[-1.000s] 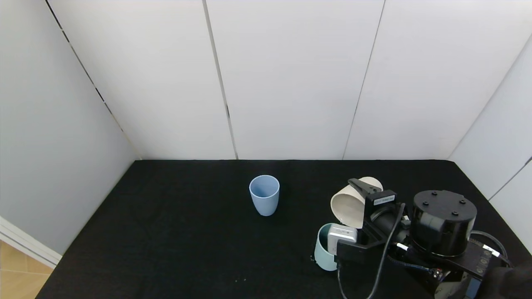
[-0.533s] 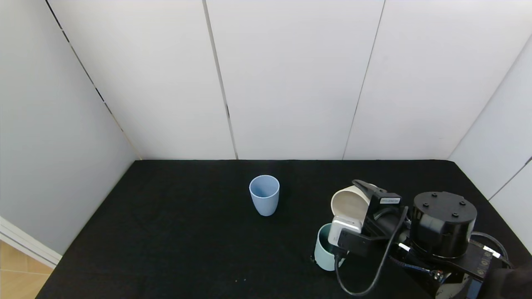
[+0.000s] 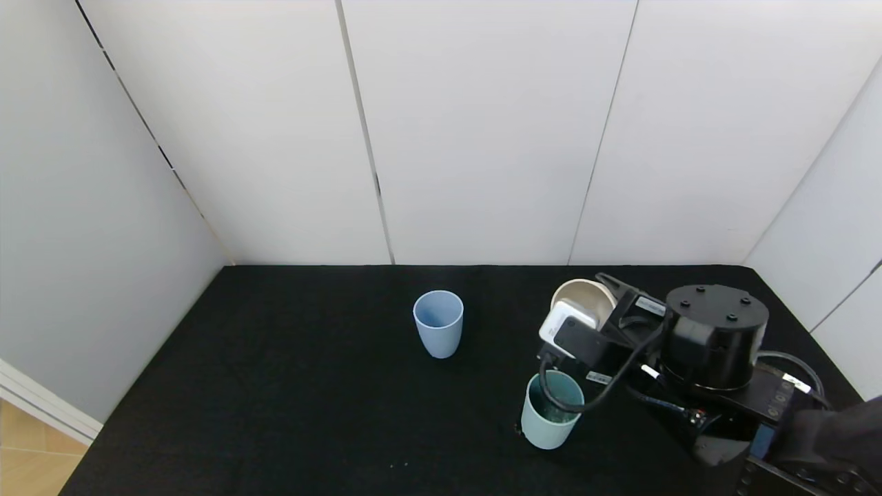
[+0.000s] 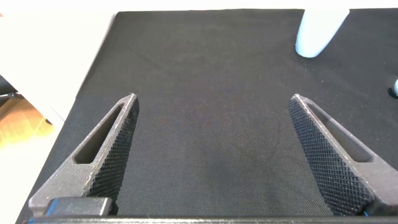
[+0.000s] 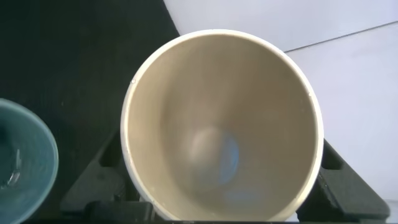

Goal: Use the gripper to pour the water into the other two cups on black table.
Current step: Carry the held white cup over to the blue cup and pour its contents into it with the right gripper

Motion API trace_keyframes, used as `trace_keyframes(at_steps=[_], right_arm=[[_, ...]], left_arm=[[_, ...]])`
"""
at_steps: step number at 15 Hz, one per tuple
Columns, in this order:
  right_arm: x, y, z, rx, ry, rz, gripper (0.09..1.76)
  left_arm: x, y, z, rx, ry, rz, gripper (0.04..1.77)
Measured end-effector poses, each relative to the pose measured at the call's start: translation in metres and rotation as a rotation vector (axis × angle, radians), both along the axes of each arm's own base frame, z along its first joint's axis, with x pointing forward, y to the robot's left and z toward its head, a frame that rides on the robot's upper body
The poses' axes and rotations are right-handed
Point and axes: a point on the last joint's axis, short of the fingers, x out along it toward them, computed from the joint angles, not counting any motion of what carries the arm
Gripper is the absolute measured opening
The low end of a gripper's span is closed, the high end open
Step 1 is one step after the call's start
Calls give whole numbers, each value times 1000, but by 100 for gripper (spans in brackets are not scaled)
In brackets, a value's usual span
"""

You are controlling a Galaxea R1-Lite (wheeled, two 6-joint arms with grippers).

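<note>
My right gripper (image 3: 608, 297) is shut on the cream-beige cup (image 3: 586, 293) and holds it above the black table (image 3: 289, 386), behind the mint-teal cup (image 3: 550, 411). The cream cup is tilted only a little, with its mouth facing up and left. In the right wrist view the cream cup (image 5: 224, 124) fills the frame, and no water shows inside it. The teal cup (image 5: 22, 162) holds a glint of water (image 5: 11, 178). The periwinkle blue cup (image 3: 438, 324) stands upright at mid-table. My left gripper (image 4: 214, 101) is open and empty over bare table, with the blue cup (image 4: 318, 31) ahead of it.
White wall panels (image 3: 482, 138) close the table at the back and on both sides. The table's left front edge drops to a wooden floor (image 3: 31, 455). My right arm's thick black joint (image 3: 716, 337) and cables stand over the table's right front.
My right gripper has swung the cream cup up and back from its steep tilt over the teal cup. The teal cup is now uncovered. The blue cup has not moved.
</note>
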Motion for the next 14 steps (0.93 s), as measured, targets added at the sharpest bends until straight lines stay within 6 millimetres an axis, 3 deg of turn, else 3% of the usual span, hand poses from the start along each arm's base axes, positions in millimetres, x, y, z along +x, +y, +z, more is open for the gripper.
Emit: trace_keyframes(at_steps=[7,14], right_arm=[[32,29,33,95,-5,-20,131],[65,77,24,45,-1,-9,131]], left_arm=[[0,0,0,0,0,0,172],[0,0,0,0,0,0,172]])
